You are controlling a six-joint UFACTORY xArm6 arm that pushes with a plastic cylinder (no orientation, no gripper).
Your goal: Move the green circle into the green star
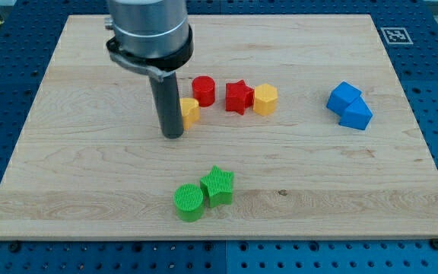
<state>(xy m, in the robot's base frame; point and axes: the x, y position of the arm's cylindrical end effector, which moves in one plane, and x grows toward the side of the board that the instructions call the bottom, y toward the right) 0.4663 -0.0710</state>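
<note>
The green circle sits near the view's bottom centre, touching the green star just to its upper right. My tip rests on the board above and slightly left of both, well apart from them. The rod stands right beside a yellow block, partly hiding it.
A red circle, a red star and a yellow hexagon form a row right of the rod. Two blue blocks touch each other at the view's right. The wooden board ends near the view's bottom.
</note>
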